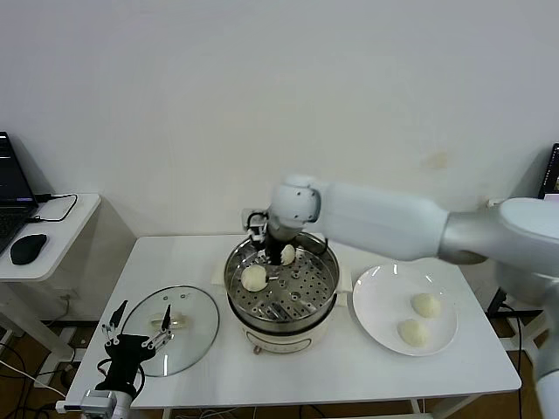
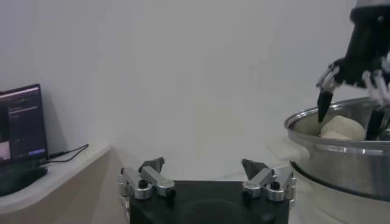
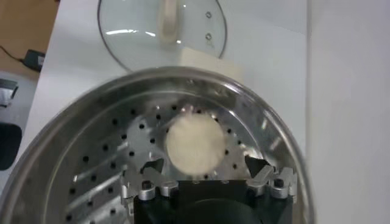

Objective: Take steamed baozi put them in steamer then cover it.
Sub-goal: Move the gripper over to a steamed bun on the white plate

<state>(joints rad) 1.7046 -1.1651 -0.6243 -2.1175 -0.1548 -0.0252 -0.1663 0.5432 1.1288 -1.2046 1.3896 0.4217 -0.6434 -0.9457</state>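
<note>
The right gripper reaches in over the far side of the steamer, its jaws spread wide and holding nothing. In the right wrist view its fingers stand apart on either side of a bun that sits on the perforated floor — whether the tips touch the dough cannot be told. From the head view this bun lies on the left side of the basket floor. A second bun rests at the far edge of the basket, partly hidden by the gripper, apart from the first.

Two more buns lie on the plate to the right of the steamer: one farther, one nearer, close together.

The glass lid lies flat on the table, left of the steamer, handle up.

The left gripper hangs at the near left corner of the table, beside the lid's near left edge — jaws wide apart and empty. The left wrist view shows its fingers spread, with the steamer wall and the right gripper farther off.

A small side table at far left carries a laptop and a mouse.
</note>
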